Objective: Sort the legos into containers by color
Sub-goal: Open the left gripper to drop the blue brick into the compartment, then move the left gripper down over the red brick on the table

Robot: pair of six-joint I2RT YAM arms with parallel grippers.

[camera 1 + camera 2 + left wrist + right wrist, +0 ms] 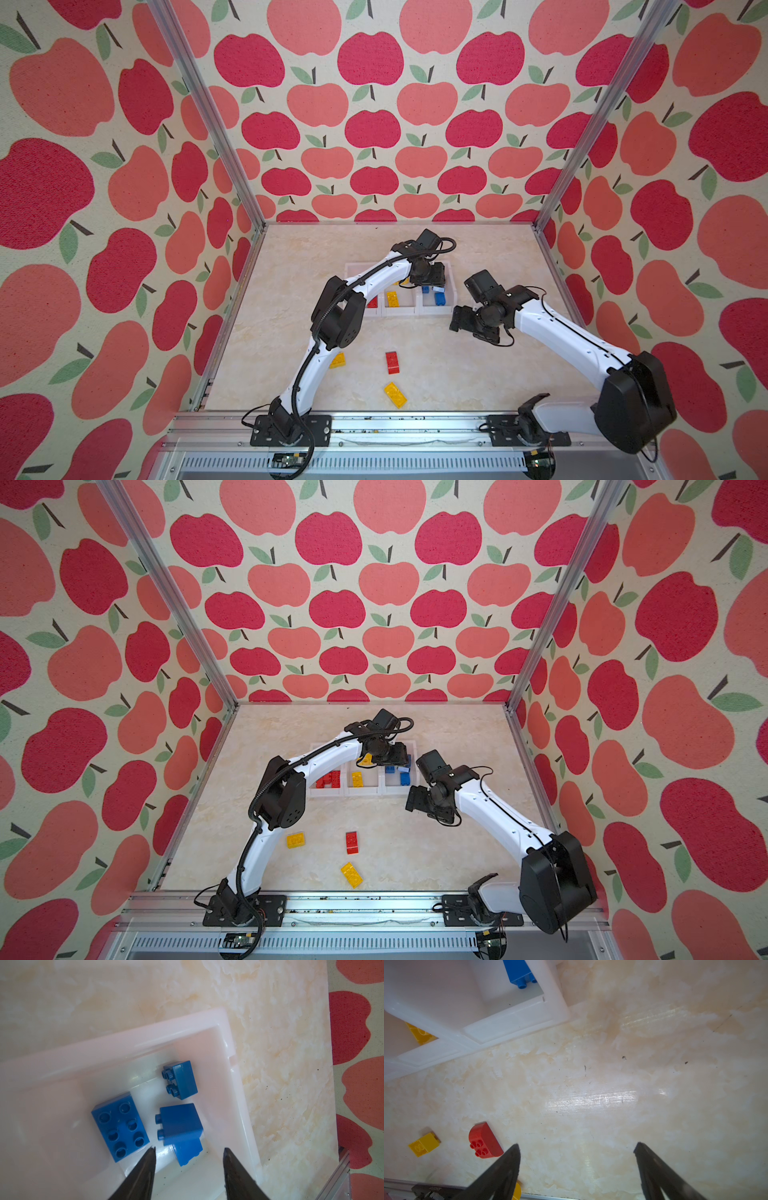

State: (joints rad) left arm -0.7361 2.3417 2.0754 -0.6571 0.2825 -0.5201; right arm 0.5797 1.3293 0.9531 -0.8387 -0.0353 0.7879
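Observation:
Three joined white containers (399, 312) (361, 791) stand mid-table. The left one holds red legos (328, 779), the middle one yellow legos (392, 298), the right one blue legos (439, 297). My left gripper (430, 286) (189, 1148) hangs open over the right bin (226, 1028), nothing between its fingers. Under it lie several blue bricks (120, 1126), and one (188, 1153) leans beneath another. My right gripper (457, 318) (577, 1146) hovers open and empty over bare table beside the bins. Loose on the table are a yellow brick (337, 360), a red brick (392, 362) (483, 1140) and another yellow brick (395, 394).
The left arm's elbow (334, 316) hangs over the table in front of the left bin and hides part of it in a top view. An aluminium rail (374, 424) runs along the table's front edge. Apple-patterned walls close the back and both sides.

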